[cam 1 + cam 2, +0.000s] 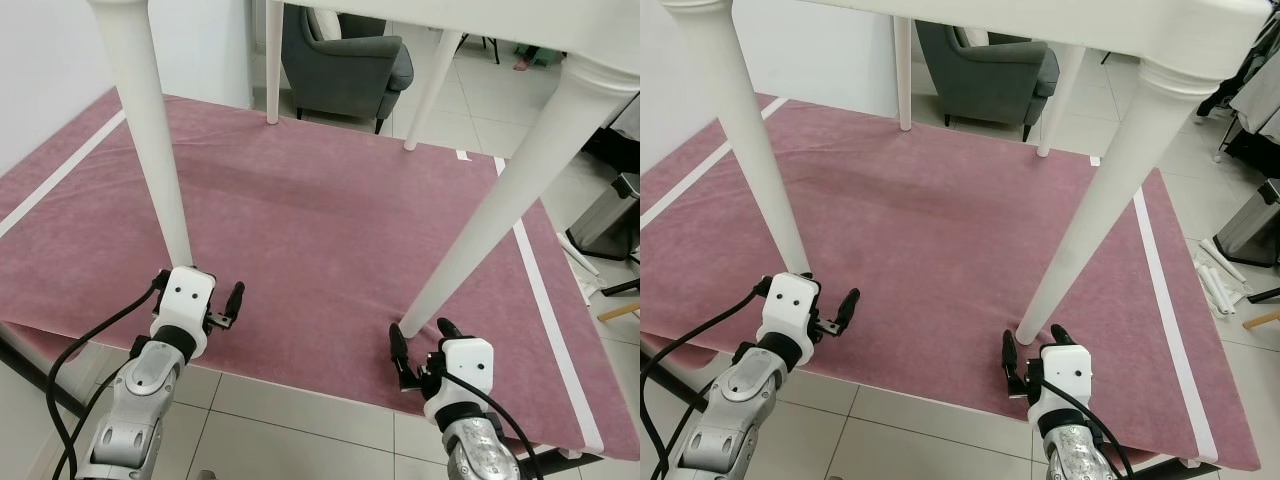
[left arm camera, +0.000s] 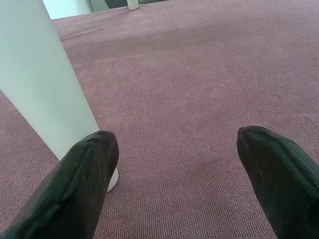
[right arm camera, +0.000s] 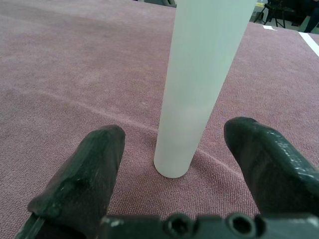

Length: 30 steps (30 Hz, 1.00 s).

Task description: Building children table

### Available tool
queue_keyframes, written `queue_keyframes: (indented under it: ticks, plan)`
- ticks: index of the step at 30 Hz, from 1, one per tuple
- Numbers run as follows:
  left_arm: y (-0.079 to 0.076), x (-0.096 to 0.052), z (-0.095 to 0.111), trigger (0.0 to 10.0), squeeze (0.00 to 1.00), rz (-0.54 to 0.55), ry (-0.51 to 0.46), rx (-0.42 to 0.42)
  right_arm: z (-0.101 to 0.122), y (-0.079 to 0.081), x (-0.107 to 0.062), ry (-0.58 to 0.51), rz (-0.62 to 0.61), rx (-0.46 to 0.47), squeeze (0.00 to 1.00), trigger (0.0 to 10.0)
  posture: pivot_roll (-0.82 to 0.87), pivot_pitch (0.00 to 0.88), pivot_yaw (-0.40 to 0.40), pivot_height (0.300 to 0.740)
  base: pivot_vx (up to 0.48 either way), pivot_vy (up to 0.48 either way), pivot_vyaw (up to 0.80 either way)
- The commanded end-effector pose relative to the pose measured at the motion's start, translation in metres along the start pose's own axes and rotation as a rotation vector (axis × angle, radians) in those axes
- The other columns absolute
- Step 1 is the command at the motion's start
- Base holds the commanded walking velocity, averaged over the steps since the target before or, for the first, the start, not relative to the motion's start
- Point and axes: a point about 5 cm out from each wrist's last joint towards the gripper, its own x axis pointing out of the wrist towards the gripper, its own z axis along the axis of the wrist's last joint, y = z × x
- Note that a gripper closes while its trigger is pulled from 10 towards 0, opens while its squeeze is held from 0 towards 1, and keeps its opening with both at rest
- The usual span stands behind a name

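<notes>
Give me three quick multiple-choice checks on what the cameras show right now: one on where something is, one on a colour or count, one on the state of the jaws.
1. Where does the near right table leg stand relative to the right gripper?
A. Between and just ahead of its jaws
B. Clamped tight in its jaws
C. Far off to one side of the gripper

2. How many table legs stand on the rug?
A. Two
B. Three
C. Four

3. What state is the left gripper in?
A. Shut on the leg
B. Open, holding nothing
C. Shut and empty

Answers:
1. A: the right wrist view shows the leg's foot centred in the gap, clear of both fingers.
2. C: the head views show two near legs and two far legs by the grey armchair.
3. B: the left wrist view shows the jaws spread wide, the near left leg beside one finger, bare rug between.
</notes>
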Motion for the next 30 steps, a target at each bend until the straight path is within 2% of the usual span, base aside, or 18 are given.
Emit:
queue_keyframes:
  ticks: [1, 8, 20, 30]
  plan:
    - [0.0012, -0.0025, -0.0044, 10.0, 0.00, 0.033, 0.016, 0.007, -0.0056, 0.0002, -0.0013, 0.021, 0.000, -0.012, 0.00, 10.0, 0.10, 0.000, -0.039, 0.740, 0.000, 0.000, 0.00]
    - [0.0015, -0.0034, -0.0056, 10.0, 0.00, 0.034, 0.023, 0.007, -0.0057, 0.0007, -0.0014, 0.021, 0.001, -0.012, 0.00, 10.0, 0.11, 0.000, -0.040, 0.740, 0.000, 0.000, 0.00]
    - [0.0006, -0.0031, -0.0067, 10.0, 0.00, 0.029, 0.030, 0.011, -0.0063, 0.0026, -0.0021, 0.020, 0.005, -0.007, 0.00, 10.0, 0.11, 0.000, -0.035, 0.740, 0.000, 0.442, 0.00]
    - [-0.0010, -0.0023, -0.0057, 10.0, 0.00, 0.019, 0.021, 0.030, -0.0065, 0.0026, -0.0027, 0.022, 0.001, -0.007, 0.00, 10.0, 0.10, 0.000, -0.031, 0.740, 0.000, 0.000, 0.00]
